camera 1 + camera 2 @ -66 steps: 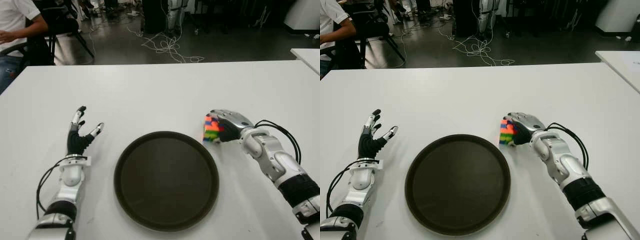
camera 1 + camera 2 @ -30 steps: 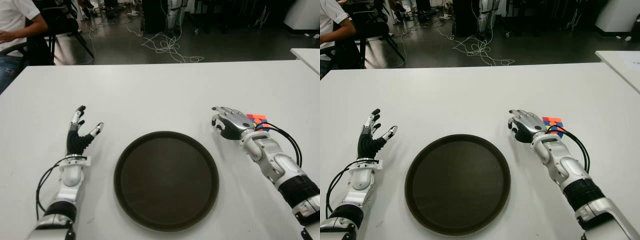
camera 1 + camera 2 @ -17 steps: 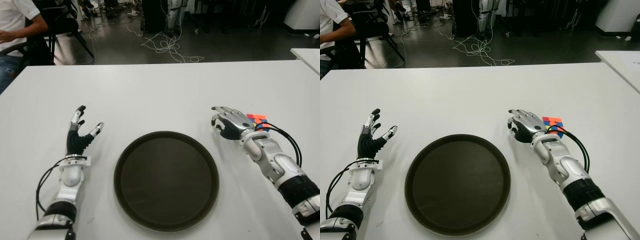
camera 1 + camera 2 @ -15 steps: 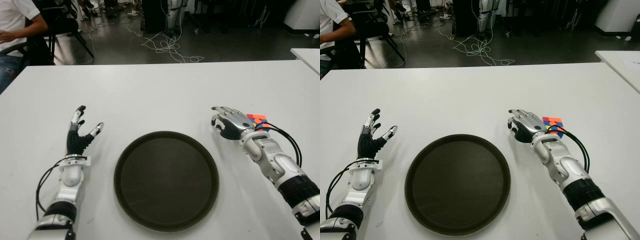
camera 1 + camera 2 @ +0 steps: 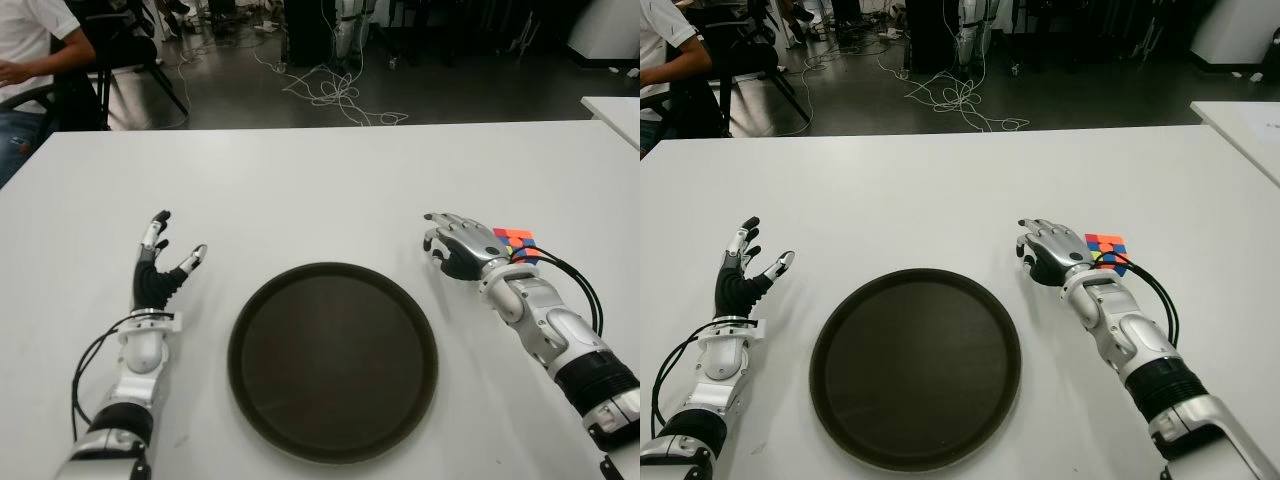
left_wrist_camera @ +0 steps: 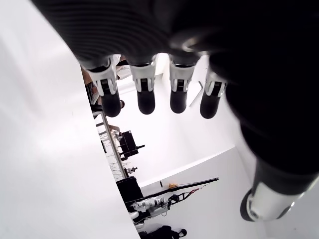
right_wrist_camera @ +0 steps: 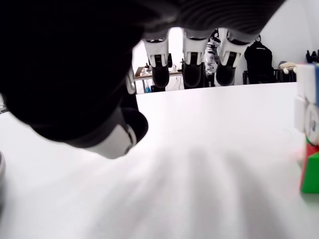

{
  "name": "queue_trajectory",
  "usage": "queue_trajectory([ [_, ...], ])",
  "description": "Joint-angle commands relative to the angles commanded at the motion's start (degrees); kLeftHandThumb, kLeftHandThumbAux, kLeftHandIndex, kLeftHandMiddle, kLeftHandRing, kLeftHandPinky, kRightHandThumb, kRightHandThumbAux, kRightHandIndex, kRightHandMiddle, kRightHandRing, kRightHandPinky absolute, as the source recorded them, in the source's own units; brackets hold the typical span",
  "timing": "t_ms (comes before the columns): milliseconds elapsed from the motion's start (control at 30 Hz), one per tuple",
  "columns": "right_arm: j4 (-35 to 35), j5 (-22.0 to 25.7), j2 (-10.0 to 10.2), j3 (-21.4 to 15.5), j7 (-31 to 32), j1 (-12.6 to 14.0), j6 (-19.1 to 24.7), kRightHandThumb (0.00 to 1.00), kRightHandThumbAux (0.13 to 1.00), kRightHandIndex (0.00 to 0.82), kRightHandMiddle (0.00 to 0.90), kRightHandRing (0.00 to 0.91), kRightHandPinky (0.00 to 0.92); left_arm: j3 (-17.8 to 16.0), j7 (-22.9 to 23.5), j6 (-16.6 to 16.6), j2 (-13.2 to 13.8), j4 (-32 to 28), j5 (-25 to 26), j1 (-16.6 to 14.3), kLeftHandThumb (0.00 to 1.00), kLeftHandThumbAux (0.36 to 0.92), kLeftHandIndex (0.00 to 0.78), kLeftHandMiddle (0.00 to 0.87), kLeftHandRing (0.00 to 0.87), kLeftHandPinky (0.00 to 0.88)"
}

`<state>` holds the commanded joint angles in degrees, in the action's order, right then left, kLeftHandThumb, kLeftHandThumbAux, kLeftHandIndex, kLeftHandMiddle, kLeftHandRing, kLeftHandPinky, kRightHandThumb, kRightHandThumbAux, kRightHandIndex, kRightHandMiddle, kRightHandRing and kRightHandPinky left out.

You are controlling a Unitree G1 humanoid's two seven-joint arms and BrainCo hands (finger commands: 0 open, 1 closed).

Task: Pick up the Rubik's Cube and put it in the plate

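Left eye view | right robot hand [image 5: 458, 246] fingers apart, empty (earlier clamping Rubik's Cube [image 5: 519, 240]) | cube beside wrist

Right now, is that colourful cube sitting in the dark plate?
No, the Rubik's Cube sits on the white table beside the right robot hand, outside the plate.

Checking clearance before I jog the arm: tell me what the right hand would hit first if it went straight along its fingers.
Probably nothing: the right hand points across bare table. The Rubik's Cube sits beside its wrist, the plate nearer the robot.
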<state>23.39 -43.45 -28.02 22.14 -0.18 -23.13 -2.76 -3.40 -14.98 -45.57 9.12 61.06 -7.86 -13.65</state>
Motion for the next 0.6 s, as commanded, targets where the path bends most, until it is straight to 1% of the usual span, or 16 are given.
queue_trajectory([
  [167, -1.6, -0.2, 0.2, -1.2, -1.3, 0.8, 0.4, 0.699, 0.722, 0.416, 0.028, 0.0, 0.0, 0.1, 0.1, 0.1, 0.0, 0.0, 0.0, -0.1, 0.423, 0.673, 0.033, 0.069, 0.035, 0.002],
  [300, -1.9, -0.3, 0.5, -1.8, -3.0, 1.2, 0.5, 0.699, 0.722, 0.416, 0.022, 0.0, 0.0, 0.1, 0.1, 0.2, 0.1, 0.3, 0.0, -0.2, 0.412, 0.679, 0.03, 0.072, 0.04, 0.013],
  [367, -3.2, -0.3, 0.3, -2.6, -4.1, 1.7, 0.7, 0.699, 0.721, 0.417, 0.021, 0.0, 0.0, 0.1, 0.1, 0.3, 0.1, 0.4, 0.0, -0.4, 0.408, 0.68, 0.03, 0.071, 0.042, 0.014],
  [433, -4.8, -0.6, 0.5, -3.8, -6.3, 2.5, 1.4, 0.699, 0.721, 0.416, 0.017, 0.0, 0.0, 0.1, 0.1, 0.2, 0.1, 0.5, -0.1, -0.4, 0.404, 0.679, 0.031, 0.069, 0.042, 0.014],
  [600, -7.0, -0.9, 0.9, -5.2, -8.3, 3.7, 3.0, 0.692, 0.723, 0.407, 0.002, 0.0, 0.0, 0.3, 0.0, 0.0, 0.2, 0.5, -0.3, -0.4, 0.393, 0.67, 0.034, 0.063, 0.037, 0.014],
])
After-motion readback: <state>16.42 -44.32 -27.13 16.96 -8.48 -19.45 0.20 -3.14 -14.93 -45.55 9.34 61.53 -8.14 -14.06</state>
